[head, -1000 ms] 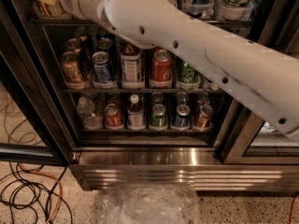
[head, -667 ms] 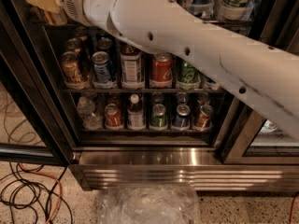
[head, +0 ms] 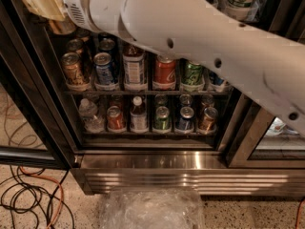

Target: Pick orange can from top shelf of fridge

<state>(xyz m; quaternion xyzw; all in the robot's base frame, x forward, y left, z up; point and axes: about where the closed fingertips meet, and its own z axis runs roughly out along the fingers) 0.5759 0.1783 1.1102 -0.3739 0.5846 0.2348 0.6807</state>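
- Reaching into the fridge (head: pixel 152 160), the gripper (head: pixel 43 4) sits in the upper left corner of the view. It is at the left end of the top shelf (head: pixel 238 14), and the white arm (head: pixel 200 46) runs diagonally across the doorway behind it.
- Against a second ago, the gripper has dropped a little from the frame's top edge and has hardly shifted since. The arm has swung lower and now hides more of the upper part of the middle rack (head: pixel 143 91).
- Just beneath the gripper shows a copper-brown curved surface, probably the orange can (head: pixel 61 27). Most of it is hidden, so this identification is tentative.
- The gripper is closed on the can; its tan tip shows only as one mass.
- I judge that the grasp is done and that carrying the can out is the step in hand. The can is lifted clear of the shelf.
- On the middle rack below stand a duller gold-brown can (head: pixel 74 70) and a red can (head: pixel 164 73). Both are well apart from the gripper and are not the target.
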